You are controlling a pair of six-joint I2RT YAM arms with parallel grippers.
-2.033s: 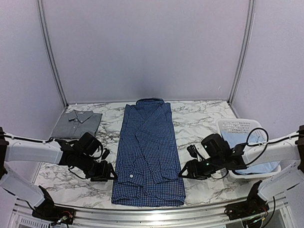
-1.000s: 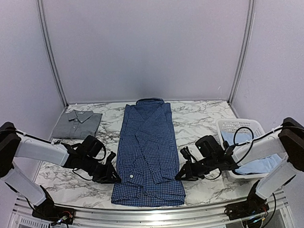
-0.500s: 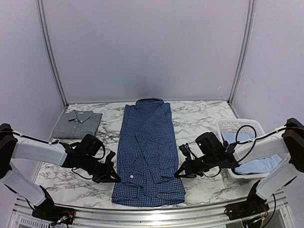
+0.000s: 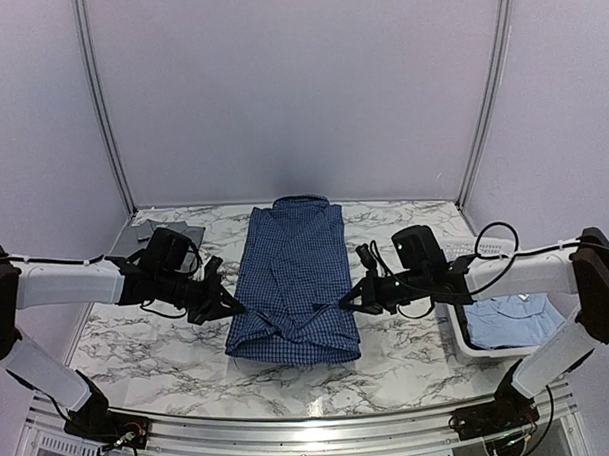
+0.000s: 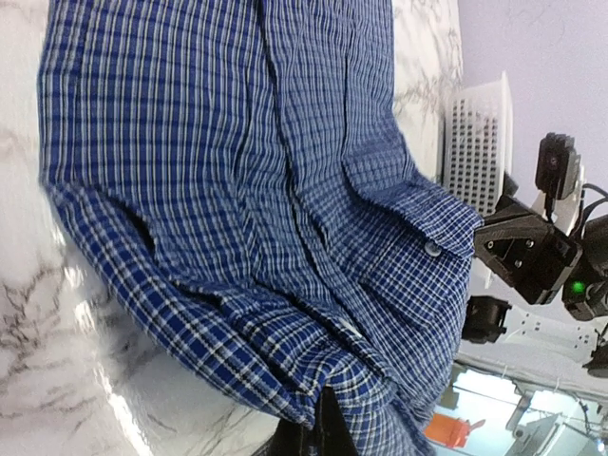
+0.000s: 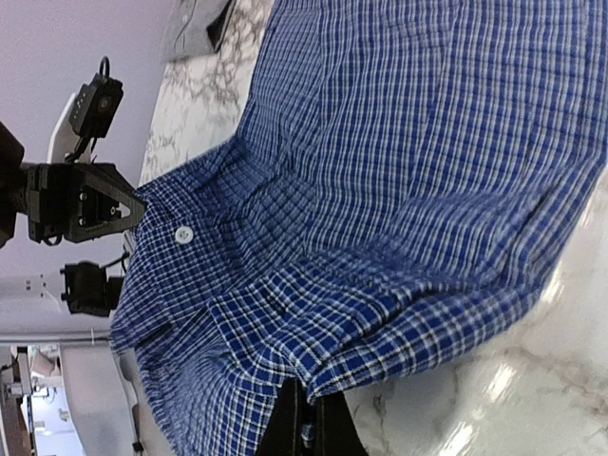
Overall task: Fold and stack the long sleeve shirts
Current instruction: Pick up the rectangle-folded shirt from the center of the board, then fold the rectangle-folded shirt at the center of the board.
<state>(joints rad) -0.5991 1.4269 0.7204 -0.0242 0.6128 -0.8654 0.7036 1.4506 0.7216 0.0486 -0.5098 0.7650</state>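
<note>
The dark blue checked long sleeve shirt (image 4: 294, 273) lies lengthwise in the middle of the marble table, collar at the far end. Its lower part is lifted by the sides, with the near hem hanging below the grippers. My left gripper (image 4: 230, 309) is shut on the shirt's left side edge above the hem, seen as a pinched fold (image 5: 322, 422) in the left wrist view. My right gripper (image 4: 344, 305) is shut on the right side edge above the hem. A folded grey shirt (image 4: 145, 232) lies at the back left, mostly hidden behind my left arm. A light blue shirt (image 4: 503, 319) lies in the basket.
A white slatted basket (image 4: 453, 333) stands at the right edge of the table, partly behind my right arm. Grey booth walls close off the back and sides. A metal rail runs along the table's near edge (image 4: 291, 424).
Both grippers closed on the shirt's side edges above the near hem, then rose and moved toward the far end. The hem now hangs down on the near side of the grippers.
</note>
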